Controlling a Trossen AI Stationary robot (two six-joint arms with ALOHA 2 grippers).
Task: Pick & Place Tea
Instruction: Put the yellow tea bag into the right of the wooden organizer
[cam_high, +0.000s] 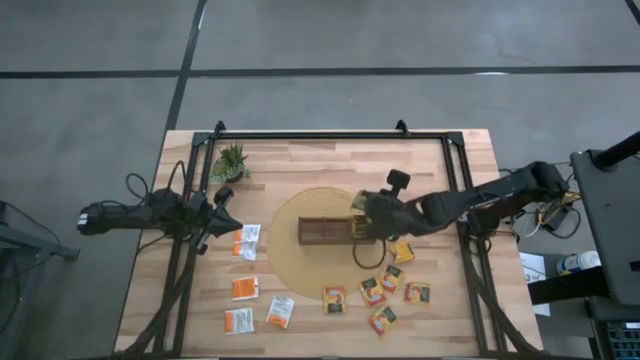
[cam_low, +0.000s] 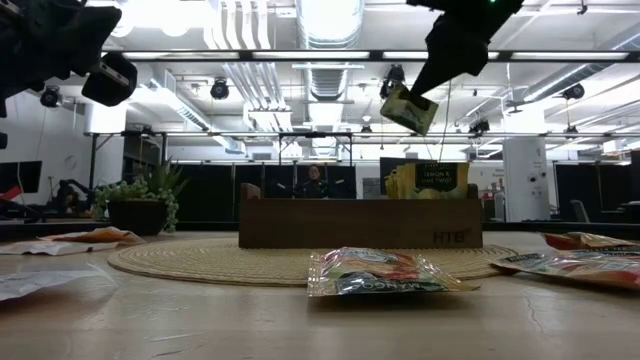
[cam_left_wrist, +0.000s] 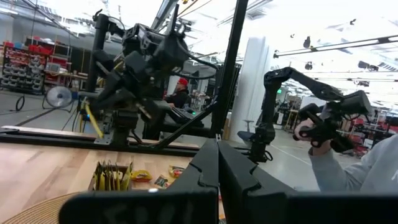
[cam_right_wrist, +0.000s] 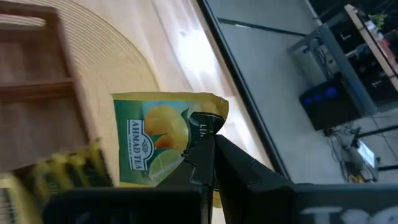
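Note:
My right gripper (cam_high: 362, 212) hovers over the right end of the dark wooden tray (cam_high: 322, 231), shut on a yellow-green tea sachet (cam_right_wrist: 163, 138). In the low view that sachet (cam_low: 410, 108) hangs high above the tray (cam_low: 360, 224). Several yellow-green sachets (cam_low: 430, 180) stand on edge in the tray's right end. The tray rests on a round woven mat (cam_high: 290, 205). My left gripper (cam_left_wrist: 217, 167) waits shut and empty at the table's left side (cam_high: 226, 212). My right gripper pinches the sachet between its two fingers at one side, near a corner (cam_right_wrist: 189, 148). The fingers come slanting down from the table's right. The sachet hangs tilted below the fingertips (cam_low: 428, 85), clear of the tray and of the sachets in it.
Loose tea sachets lie left of the mat (cam_high: 246, 241) and along the near right (cam_high: 390, 285), one close to the low camera (cam_low: 385, 272). A small potted plant (cam_high: 231, 162) stands far left. Black frame rails (cam_high: 330, 135) edge the table. A person's hand (cam_left_wrist: 311, 134) shows beyond the table.

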